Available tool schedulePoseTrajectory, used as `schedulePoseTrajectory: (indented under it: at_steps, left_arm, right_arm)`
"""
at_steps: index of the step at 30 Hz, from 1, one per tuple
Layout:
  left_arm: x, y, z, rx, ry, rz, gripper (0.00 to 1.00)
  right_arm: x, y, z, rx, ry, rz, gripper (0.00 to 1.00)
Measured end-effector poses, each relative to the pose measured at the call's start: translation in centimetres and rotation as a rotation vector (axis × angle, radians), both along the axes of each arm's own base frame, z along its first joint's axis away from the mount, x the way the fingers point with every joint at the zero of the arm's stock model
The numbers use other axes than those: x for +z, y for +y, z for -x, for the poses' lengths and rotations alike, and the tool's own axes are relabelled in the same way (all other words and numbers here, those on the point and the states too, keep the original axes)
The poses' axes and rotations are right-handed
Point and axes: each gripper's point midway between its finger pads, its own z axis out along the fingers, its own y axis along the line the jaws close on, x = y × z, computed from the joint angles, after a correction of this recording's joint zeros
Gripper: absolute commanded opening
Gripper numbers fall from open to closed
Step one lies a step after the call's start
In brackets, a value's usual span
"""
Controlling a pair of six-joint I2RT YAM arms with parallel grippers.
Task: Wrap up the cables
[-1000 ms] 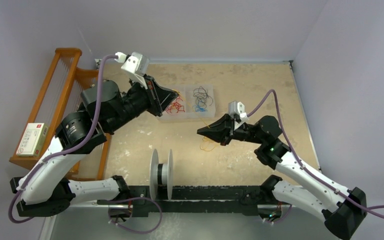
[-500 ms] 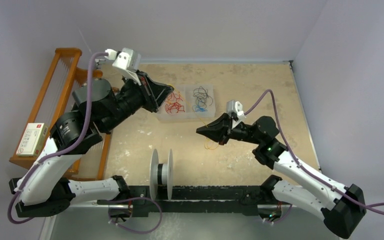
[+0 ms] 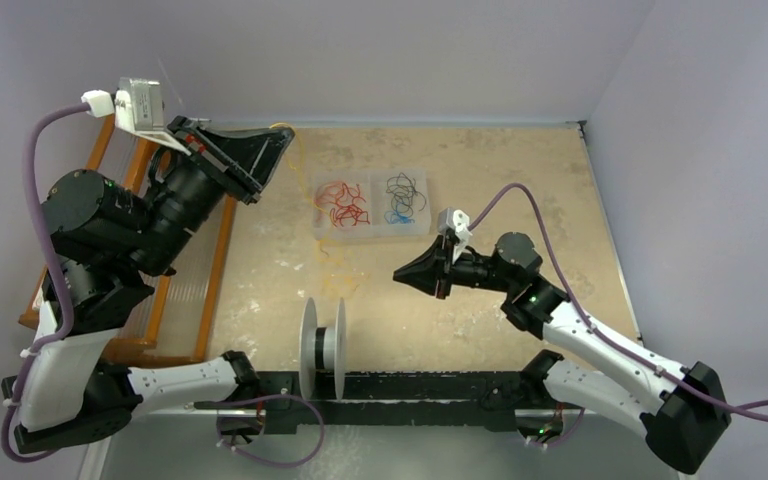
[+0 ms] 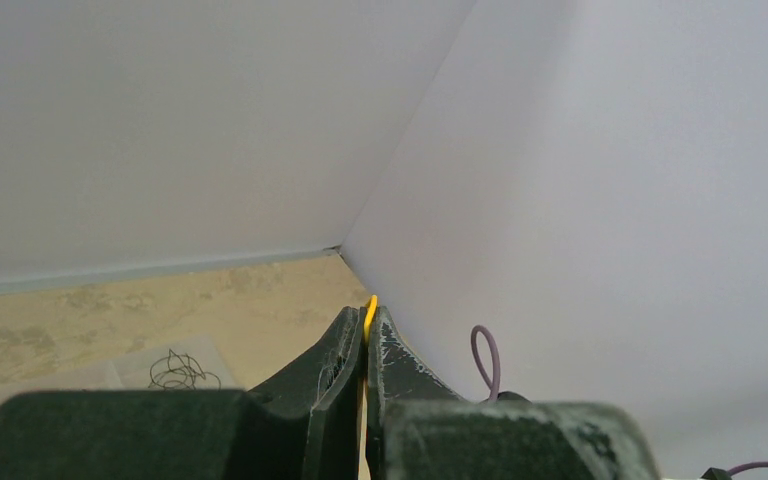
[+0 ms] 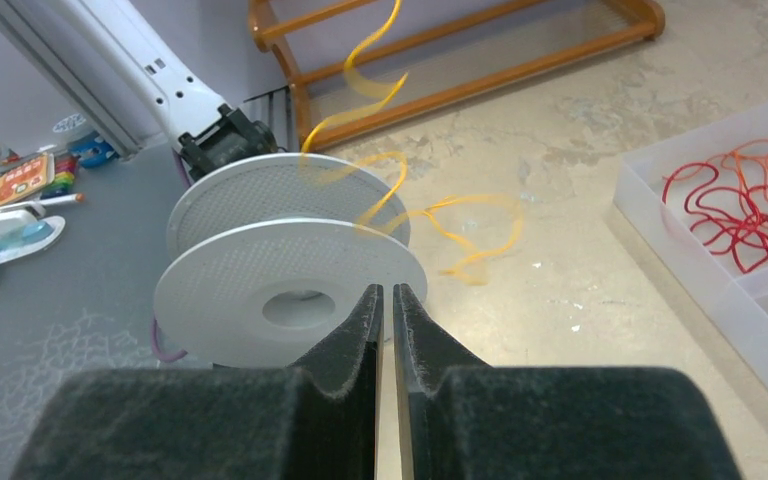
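My left claw [image 3: 282,142] pinched one yellow cable [image 4: 369,304], which dangled below it. The right claw [image 5: 386,296], facing the spool [image 5: 260,190], was nearly closed and seemingly empty. I judged wrapping unstarted.

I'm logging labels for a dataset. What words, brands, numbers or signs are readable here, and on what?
No text can be read in any view.
Orange packet, at the left edge of the right wrist view: its print is too small and blurred to read.
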Motion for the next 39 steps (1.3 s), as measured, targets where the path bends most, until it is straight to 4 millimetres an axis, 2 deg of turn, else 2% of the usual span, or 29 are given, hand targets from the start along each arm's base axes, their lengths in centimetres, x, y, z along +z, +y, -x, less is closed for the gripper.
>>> schedulePoseTrajectory:
  at_steps: [4,8,14,17,19,24,30,32,35,39]
  left_arm:
    - [0.2,0.2,-0.1,0.012,-0.002,0.005,0.00]
    - [0.2,0.0,-0.4,0.021,0.002,0.002,0.00]
    - [0.0,-1.0,-1.2,0.020,0.012,-0.013,0.00]
    - [0.3,-1.7,-1.6,0.014,0.012,-0.015,0.00]
    - [0.5,-2.3,-1.8,0.006,0.009,-0.014,0.00]
    - [0.6,-4.1,-2.5,-0.023,0.010,-0.024,0.00]
    - [1.0,-5.5,-2.9,-0.051,0.002,-0.024,0.00]
    - [1.4,-5.7,-2.8,-0.060,-0.005,-0.018,0.00]
    - [1.9,-5.8,-2.7,-0.069,-0.014,-0.009,0.00]
    - [2.6,-5.7,-2.4,-0.078,-0.028,0.005,0.00]
  right_arm:
    - [-0.8,-0.3,-0.2,-0.027,0.022,0.024,0.10]
    - [-1.3,-0.6,-0.7,-0.066,0.037,0.044,0.18]
    - [-0.4,-1.1,-0.8,-0.097,0.020,0.036,0.51]
    - [1.0,-1.1,-1.6,-0.124,-0.015,0.022,0.64]
    - [2.0,-1.0,-2.4,-0.151,-0.045,0.014,0.68]
    - [4.3,-0.1,-4.4,-0.190,-0.097,-0.005,0.71]
    - [9.2,0.7,-6.1,-0.216,-0.213,-0.079,0.75]
    - [10.3,0.8,-6.6,-0.229,-0.248,-0.102,0.76]
    - [10.3,1.3,-7.3,-0.233,-0.260,-0.113,0.76]
    - [8.7,2.4,-7.7,-0.207,-0.226,-0.113,0.76]
